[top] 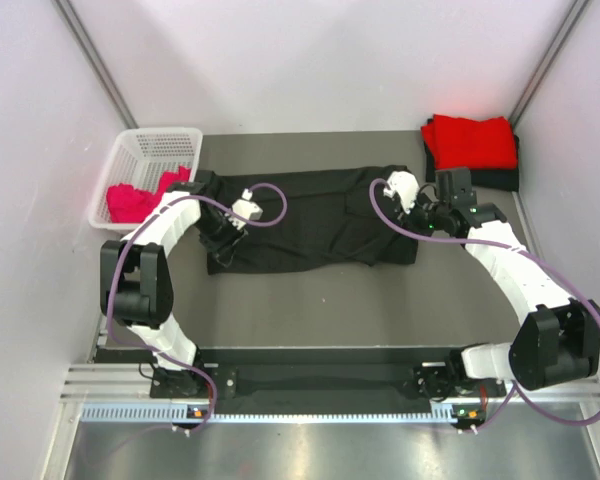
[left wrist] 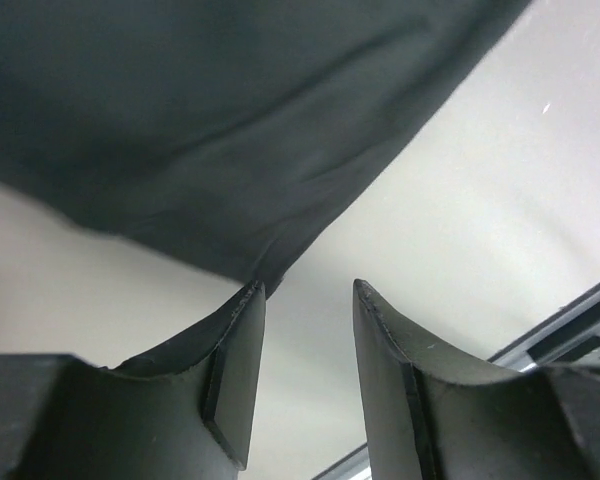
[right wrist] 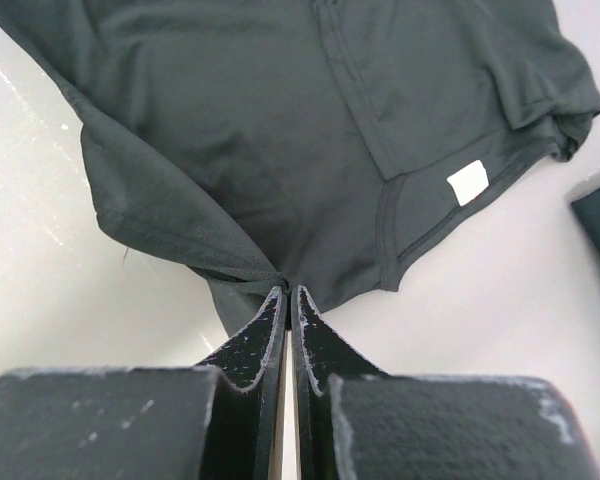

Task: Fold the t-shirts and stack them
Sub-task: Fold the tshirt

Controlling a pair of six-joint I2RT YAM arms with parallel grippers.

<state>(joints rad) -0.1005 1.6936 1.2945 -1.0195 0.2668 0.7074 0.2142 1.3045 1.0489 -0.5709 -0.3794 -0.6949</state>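
Observation:
A large black t-shirt (top: 310, 220) lies spread across the middle of the table. Its small white tag (right wrist: 468, 183) shows in the right wrist view. My right gripper (right wrist: 288, 292) is shut on a bunched fold of this shirt's (right wrist: 280, 120) edge at its right end (top: 417, 205). At the shirt's left end my left gripper (top: 220, 235) stands open. In the left wrist view nothing lies between its fingers (left wrist: 308, 290). A corner of the black cloth (left wrist: 210, 130) ends just at the left fingertip (left wrist: 248, 300). Folded red t-shirts (top: 470, 140) sit stacked on a black one (top: 500, 178) at the back right.
A white lattice basket (top: 150, 150) stands at the back left with a pink-red shirt (top: 130, 200) in it. White walls close in the table on the left, right and back. A metal rail (top: 330, 410) runs along the near edge by the arm bases.

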